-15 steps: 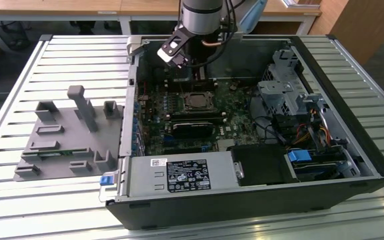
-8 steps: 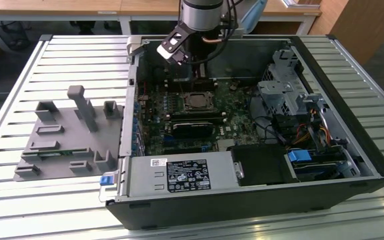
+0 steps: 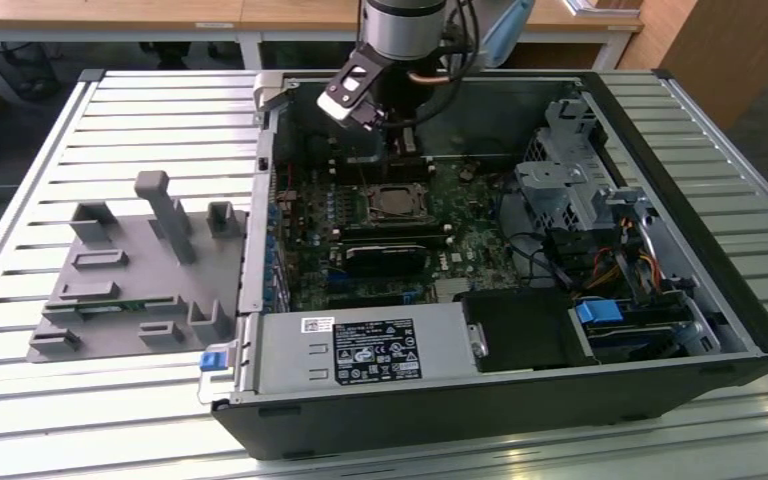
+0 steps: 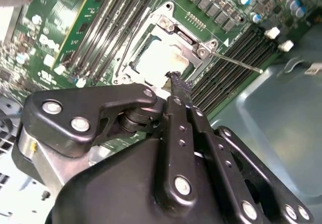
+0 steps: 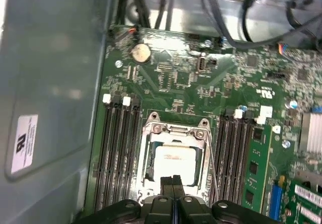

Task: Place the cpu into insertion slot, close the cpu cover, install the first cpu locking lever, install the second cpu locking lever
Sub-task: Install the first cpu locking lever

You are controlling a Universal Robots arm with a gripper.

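First wrist view is showing my gripper point(image 5: 173, 182), fingers pressed together and empty, hanging just above the cpu point(image 5: 173, 163), which is lying in the insertion slot point(image 5: 149, 168) under the cpu cover point(image 5: 176, 130). I am judging that an off-line descent risks skidding onto the near memory slots point(image 5: 234, 148).

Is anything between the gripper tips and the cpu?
Nothing. In the first wrist view the shut gripper hangs over the cpu, whose metal top lies bare.
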